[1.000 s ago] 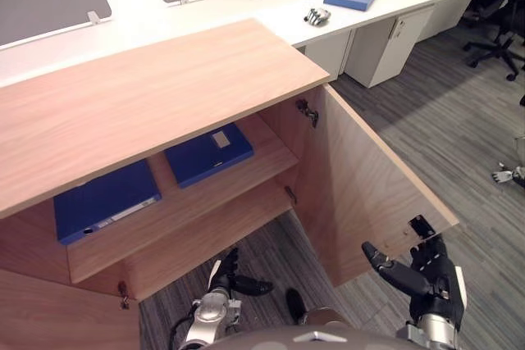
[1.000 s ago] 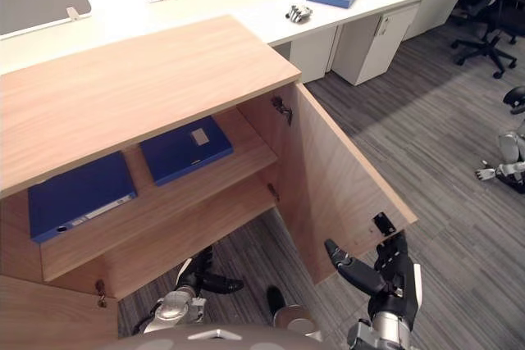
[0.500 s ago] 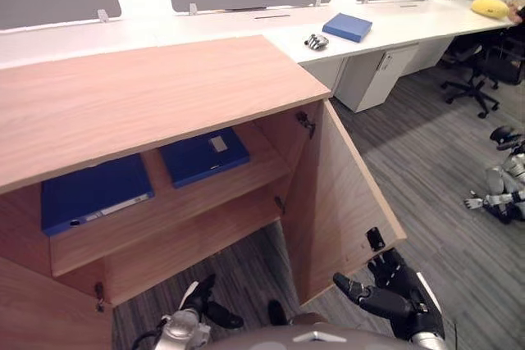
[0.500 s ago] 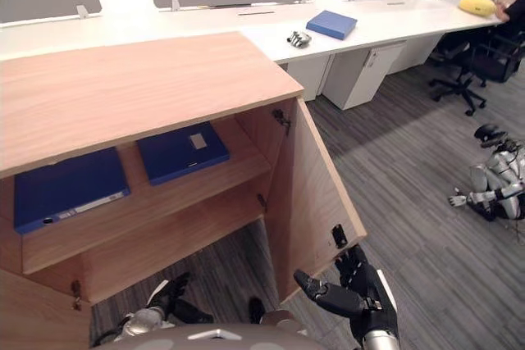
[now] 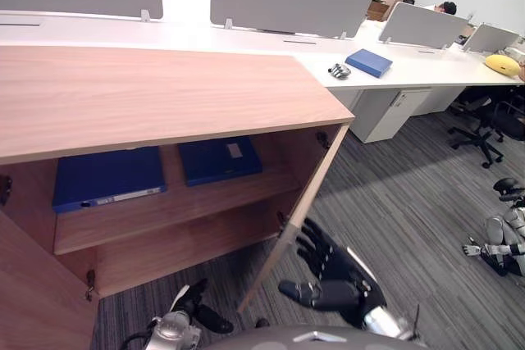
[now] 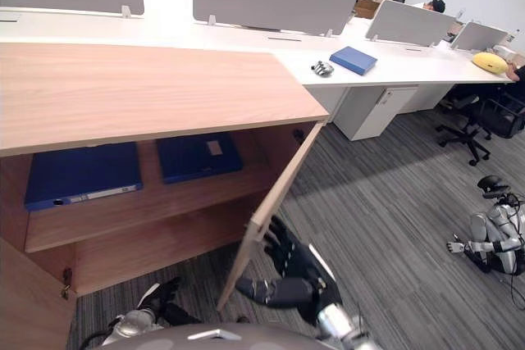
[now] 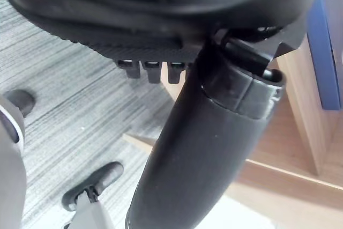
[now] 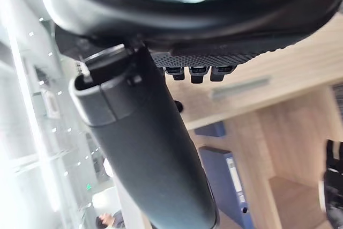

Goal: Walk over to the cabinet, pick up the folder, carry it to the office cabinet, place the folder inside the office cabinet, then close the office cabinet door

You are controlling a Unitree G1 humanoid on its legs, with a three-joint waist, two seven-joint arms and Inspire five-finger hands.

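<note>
Right hand (image 5: 336,276) has its fingers spread flat against the outside of the half-shut door (image 5: 302,201). Folder (image 5: 220,159) lies on the cabinet (image 5: 164,88) shelf, up and left of that hand, with another folder (image 5: 108,178) beside it. Left hand (image 5: 195,311) hangs low, fingers loose, holding nothing.

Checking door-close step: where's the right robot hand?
Left eye view, lower centre: right robot hand, fingers spread, by the outer face of the half-open cabinet door, low down.
</note>
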